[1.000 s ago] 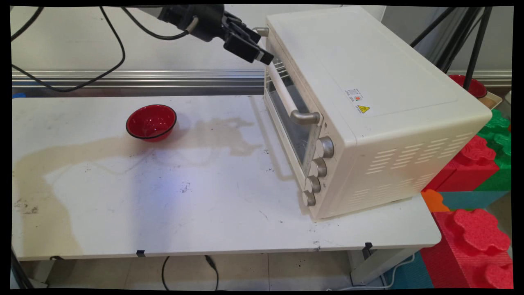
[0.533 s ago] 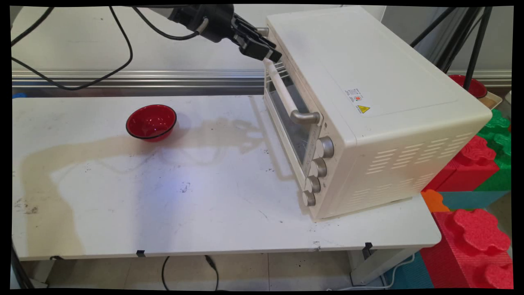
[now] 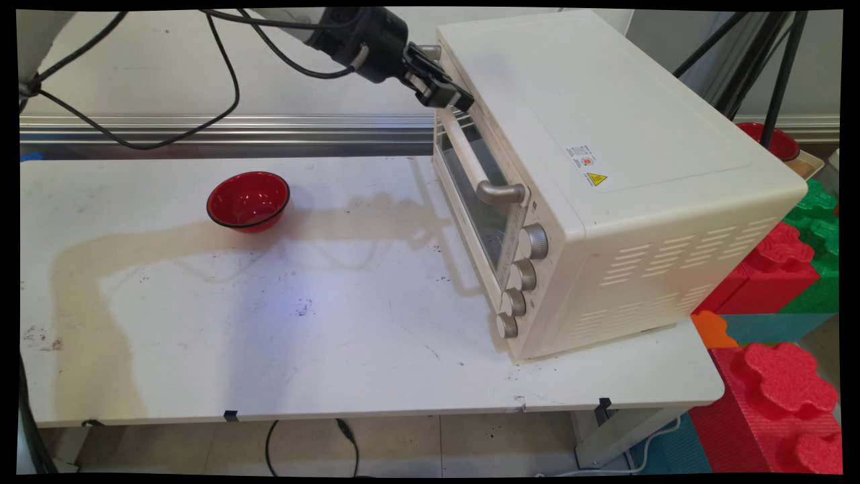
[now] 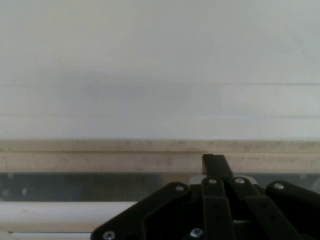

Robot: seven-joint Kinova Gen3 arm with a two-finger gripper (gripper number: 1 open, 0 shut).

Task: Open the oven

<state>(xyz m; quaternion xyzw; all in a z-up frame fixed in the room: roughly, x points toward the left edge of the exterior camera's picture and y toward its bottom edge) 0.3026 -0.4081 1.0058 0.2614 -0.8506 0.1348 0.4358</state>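
White table (image 3: 336, 323) — gripper (image 3: 451, 99) at toaster oven's (image 3: 605, 168) upper door edge.

Cream, red and black across a white table

A cream toaster oven (image 3: 605, 168) is showing silver knobs (image 3: 521, 279) and a yellow warning sticker (image 3: 596, 179); a red bowl (image 3: 248, 199) is wearing a black rim; the black gripper (image 3: 449, 96) is contrasting with the stained white table (image 3: 302, 349).

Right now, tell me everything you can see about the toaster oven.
The toaster oven is cream-white, boxy, seemingly painted metal, standing on the table's right part. Its glass door, shut, faces left with a white bar handle on silver brackets; four silver knobs run below. Vent slots mark its near side, warning stickers its top. The black claw meets the door's upper edge.
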